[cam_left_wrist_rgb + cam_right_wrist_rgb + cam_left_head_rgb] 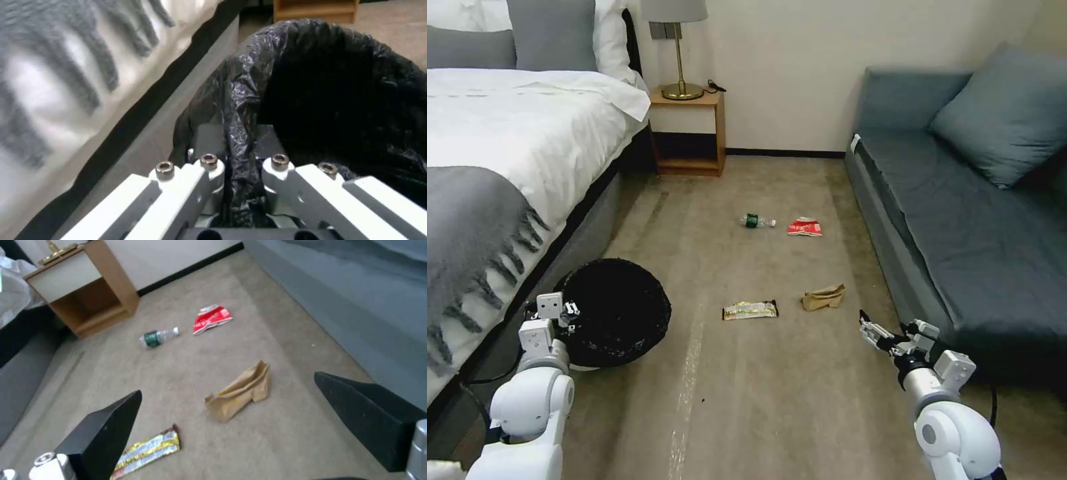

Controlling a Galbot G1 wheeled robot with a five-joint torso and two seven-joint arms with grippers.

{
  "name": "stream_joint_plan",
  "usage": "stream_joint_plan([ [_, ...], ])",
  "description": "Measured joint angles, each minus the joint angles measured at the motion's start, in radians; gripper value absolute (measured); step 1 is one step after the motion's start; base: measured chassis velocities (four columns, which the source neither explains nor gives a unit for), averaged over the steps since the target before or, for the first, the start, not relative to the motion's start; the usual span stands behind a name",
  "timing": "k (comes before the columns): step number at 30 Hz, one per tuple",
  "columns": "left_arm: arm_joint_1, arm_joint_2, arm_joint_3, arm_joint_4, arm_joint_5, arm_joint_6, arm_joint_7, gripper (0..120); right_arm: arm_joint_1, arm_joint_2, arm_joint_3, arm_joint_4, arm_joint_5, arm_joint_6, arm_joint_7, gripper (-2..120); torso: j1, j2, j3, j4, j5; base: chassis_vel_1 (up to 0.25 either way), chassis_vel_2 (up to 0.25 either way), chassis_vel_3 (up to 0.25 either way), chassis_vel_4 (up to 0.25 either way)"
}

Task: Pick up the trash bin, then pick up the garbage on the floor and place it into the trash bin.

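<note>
The trash bin [617, 310], lined with a black bag, is held up off the carpet beside the bed. My left gripper [568, 312] is shut on its near rim; in the left wrist view the fingers [209, 163] pinch the bag's edge at the bin [338, 93]. The garbage lies ahead on the floor: a clear bottle [757, 221], a red-white packet [805, 227], a gold wrapper [750, 310] and a brown paper bag [824, 297]. My right gripper [868, 327] hangs open just right of the brown bag [240, 393], short of it, above the carpet.
A bed [507, 147] with a grey fringed throw runs along the left. A grey sofa [960, 220] lines the right. A wooden nightstand [688, 133] with a lamp stands at the far wall. Open carpet lies between bed and sofa.
</note>
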State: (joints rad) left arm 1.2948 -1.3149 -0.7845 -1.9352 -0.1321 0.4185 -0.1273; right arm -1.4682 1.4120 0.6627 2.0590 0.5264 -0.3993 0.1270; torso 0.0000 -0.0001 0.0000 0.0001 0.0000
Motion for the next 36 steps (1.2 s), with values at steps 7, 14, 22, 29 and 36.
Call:
stream_joint_plan([
  [7,-0.006,0.002,0.004,0.007,-0.003,-0.009,0.007,4,0.006,0.003,-0.003,-0.007,-0.001,0.000,-0.001,100,0.000,0.000,0.000,-0.0003,0.0000,-0.142,0.144,0.146,-0.149],
  [14,-0.014,0.005,0.013,0.015,-0.003,-0.015,0.016,4,0.006,0.007,-0.004,-0.010,-0.001,0.000,-0.001,100,0.000,0.000,0.000,0.0000,0.0000,-0.134,0.141,0.149,-0.130],
  [22,-0.022,0.005,0.018,0.016,-0.003,-0.016,0.020,4,0.000,0.008,-0.001,-0.011,-0.001,0.004,-0.001,100,0.000,0.000,0.000,-0.0002,0.0000,-0.138,0.151,0.137,-0.139],
  [29,-0.021,0.006,0.019,0.016,-0.003,-0.019,0.022,4,0.000,0.008,-0.003,-0.011,-0.002,0.005,-0.001,100,0.000,0.000,0.000,0.0000,0.0000,-0.144,0.143,0.142,-0.130],
  [36,-0.022,0.008,0.018,0.018,-0.003,-0.021,0.026,4,0.003,0.004,-0.009,-0.018,-0.003,0.004,-0.002,100,0.000,0.000,0.000,-0.0004,-0.0001,-0.144,0.139,0.137,-0.153],
])
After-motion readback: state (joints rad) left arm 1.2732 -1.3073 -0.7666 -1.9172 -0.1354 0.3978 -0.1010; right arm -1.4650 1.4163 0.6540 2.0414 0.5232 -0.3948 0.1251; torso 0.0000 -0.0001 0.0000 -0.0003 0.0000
